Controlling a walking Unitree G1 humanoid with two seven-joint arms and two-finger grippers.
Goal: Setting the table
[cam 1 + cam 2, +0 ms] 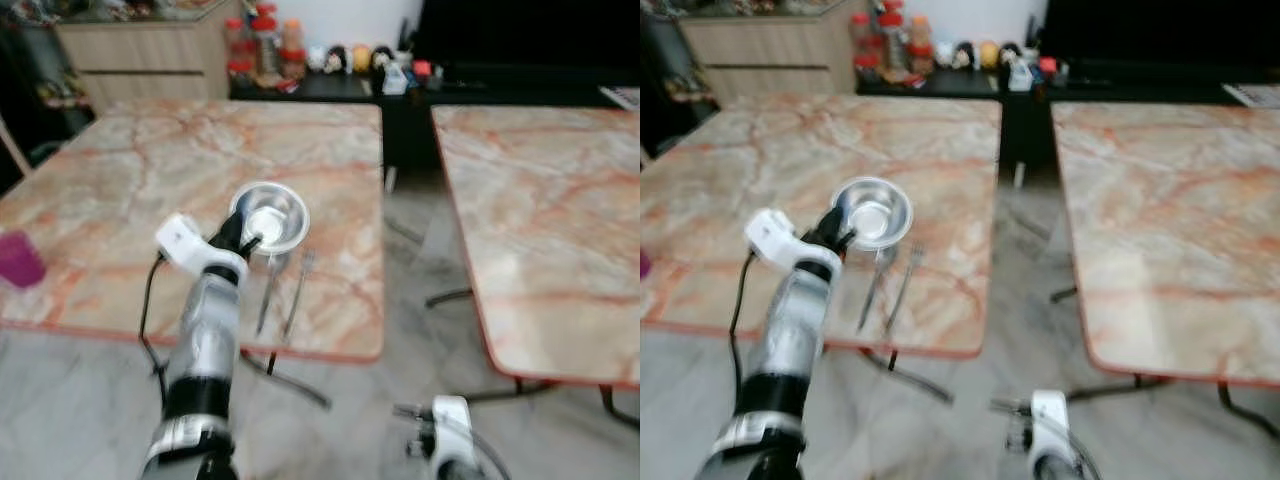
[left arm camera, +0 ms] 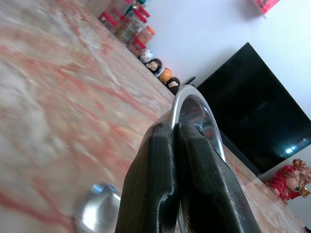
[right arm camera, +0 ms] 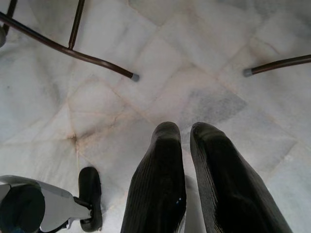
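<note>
A steel bowl (image 1: pixel 270 213) is held in the air over the left marble table (image 1: pixel 150 170). My left gripper (image 1: pixel 243 233) reaches over the table and is shut on the bowl's near rim. In the left wrist view the rim (image 2: pixel 194 104) rises from between the pinched fingers (image 2: pixel 155 174). A spoon (image 1: pixel 267 292) and a fork (image 1: pixel 298 292) lie side by side just in front of the bowl, and the spoon's head (image 2: pixel 97 211) also shows in the left wrist view. My right gripper (image 3: pixel 184 132) hangs low over the floor, holding nothing.
A purple cup (image 1: pixel 18 258) sits at the table's left edge. A second marble table (image 1: pixel 560 220) stands to the right across a floor gap. Table legs (image 3: pixel 73 51) cross the tiled floor. Jars and figurines (image 1: pixel 300 55) line a dark shelf behind.
</note>
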